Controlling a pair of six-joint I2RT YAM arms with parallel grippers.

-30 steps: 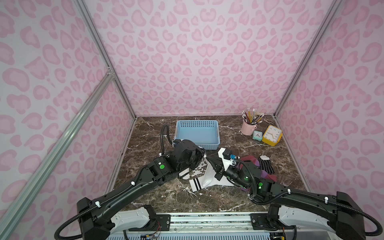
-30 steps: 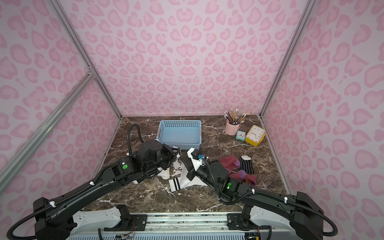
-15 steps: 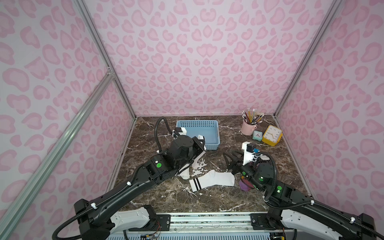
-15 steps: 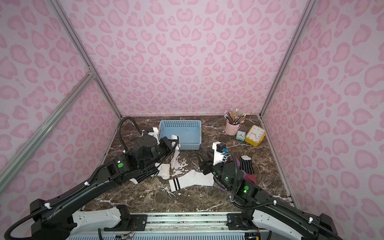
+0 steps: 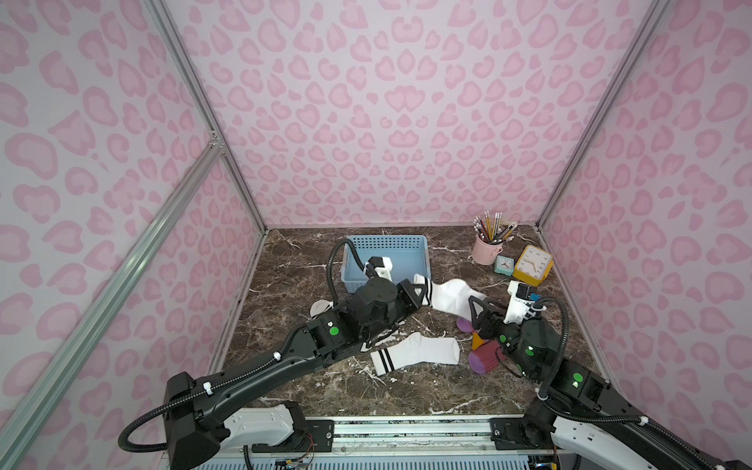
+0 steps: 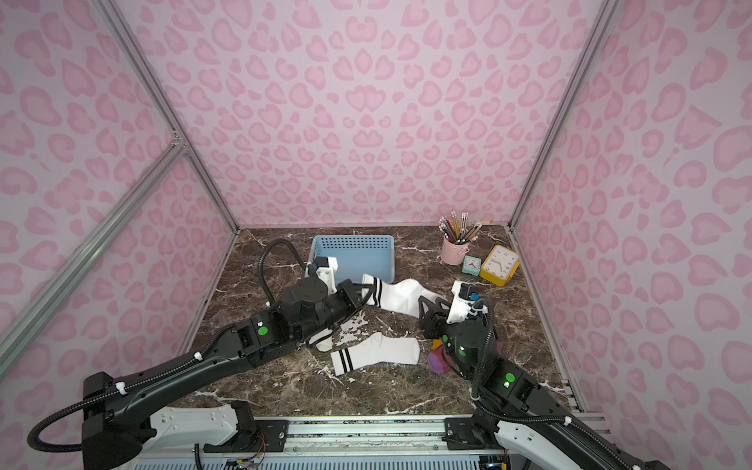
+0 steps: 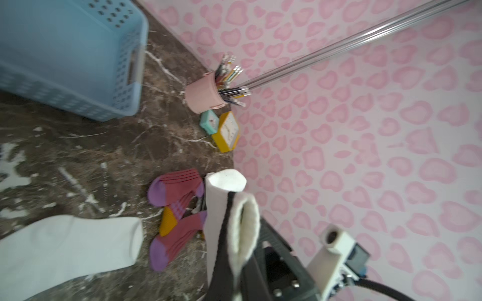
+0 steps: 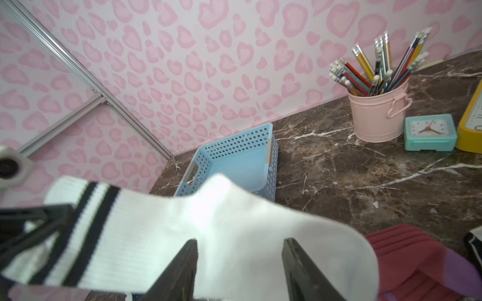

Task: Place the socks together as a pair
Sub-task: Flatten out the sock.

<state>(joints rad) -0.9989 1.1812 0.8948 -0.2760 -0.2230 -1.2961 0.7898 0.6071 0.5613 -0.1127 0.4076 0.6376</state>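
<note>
My left gripper [image 5: 419,294] [image 7: 234,276] is shut on the banded cuff of a white sock [image 5: 451,299] [image 6: 401,297] [image 7: 224,208] and holds it above the table. The sock stretches toward my right gripper [image 5: 478,311] [image 8: 240,241], which stands open with its fingers just before the sock's foot [image 8: 208,221]. A second white sock [image 5: 415,352] [image 6: 376,353] [image 7: 65,247] with two black bands lies flat near the table's middle. Two maroon socks [image 7: 177,208] [image 5: 486,358] with purple toes lie beside it, partly hidden by my right arm.
A blue basket [image 5: 407,252] stands at the back behind my left wrist. At the back right are a pink pencil cup [image 5: 486,250], a small teal clock [image 5: 503,265] and a yellow clock [image 5: 532,265]. A black sock's edge [image 8: 473,245] shows by the maroon ones.
My left gripper has taken the white sock from my right gripper and carried it back and right. My right gripper let go, drew away to the right and opened.
</note>
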